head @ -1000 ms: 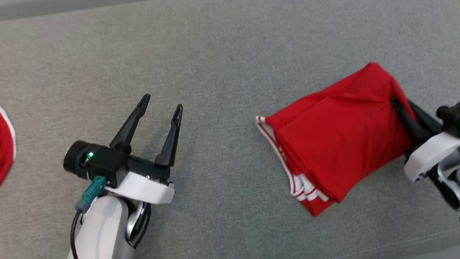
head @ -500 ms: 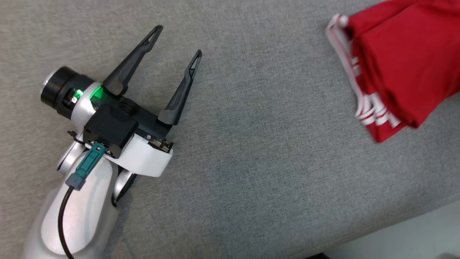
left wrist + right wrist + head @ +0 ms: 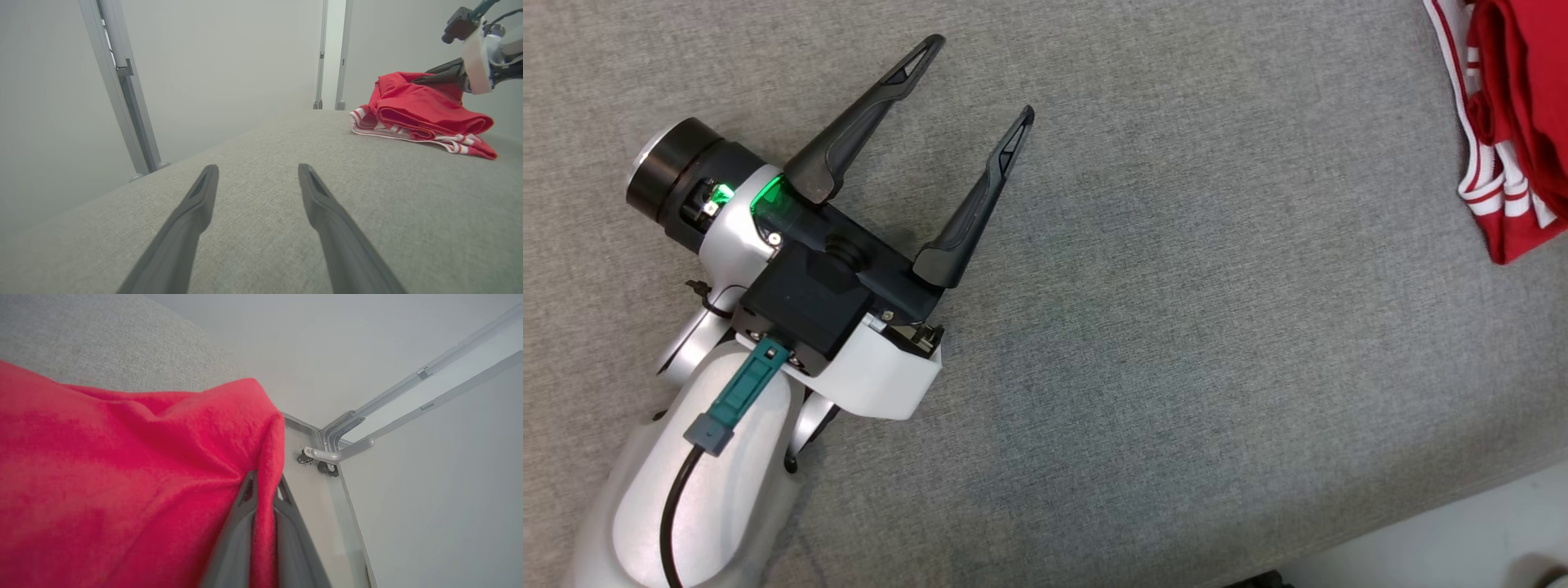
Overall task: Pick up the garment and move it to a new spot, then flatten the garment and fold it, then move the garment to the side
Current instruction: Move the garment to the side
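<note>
One folded red garment [image 3: 425, 116] lies on one grey bench [image 3: 1176, 327]; two grippers: left gripper [image 3: 982, 76], jaws wide, empty; right gripper [image 3: 265, 482], jaws pinching the garment.

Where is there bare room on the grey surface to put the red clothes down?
The wide grey surface between the open left gripper and the folded red garment is bare. It's crowded at the right, where the right gripper pinches the garment.
</note>
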Robot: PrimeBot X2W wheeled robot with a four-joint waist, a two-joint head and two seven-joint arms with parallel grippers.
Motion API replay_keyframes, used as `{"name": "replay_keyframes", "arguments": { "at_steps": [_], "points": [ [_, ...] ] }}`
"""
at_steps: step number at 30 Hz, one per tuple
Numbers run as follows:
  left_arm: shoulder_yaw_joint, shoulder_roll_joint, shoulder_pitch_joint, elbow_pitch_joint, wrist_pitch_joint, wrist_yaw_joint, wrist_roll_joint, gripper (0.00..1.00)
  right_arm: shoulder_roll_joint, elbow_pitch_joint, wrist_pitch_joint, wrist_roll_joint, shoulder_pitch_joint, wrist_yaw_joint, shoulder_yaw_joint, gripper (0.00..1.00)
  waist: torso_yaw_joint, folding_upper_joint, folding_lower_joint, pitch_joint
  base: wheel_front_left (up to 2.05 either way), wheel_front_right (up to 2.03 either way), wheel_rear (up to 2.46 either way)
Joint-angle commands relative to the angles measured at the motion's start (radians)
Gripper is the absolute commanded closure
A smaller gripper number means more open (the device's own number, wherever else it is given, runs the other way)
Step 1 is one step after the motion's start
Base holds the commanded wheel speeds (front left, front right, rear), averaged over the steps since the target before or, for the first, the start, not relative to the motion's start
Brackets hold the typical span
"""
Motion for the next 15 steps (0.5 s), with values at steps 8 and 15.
{"name": "replay_keyframes", "arguments": {
  "at_steps": [8,15],
  "points": [
    [-0.005,-0.013,0.012,0.037,-0.036,0.019,-0.021,0.0,0.028,0.063,-0.006,-0.012,-0.02,-0.001,-0.029,0.0,0.032,0.0,0.0,-0.055,0.0,0.0,0.0],
    [-0.002,-0.047,0.043,0.107,-0.09,0.046,-0.049,0.0,0.053,-0.015,-0.006,-0.009,0.014,-0.001,-0.024,0.0,0.077,0.0,0.0,-0.169,0.0,0.0,0.0]
  ]
}}
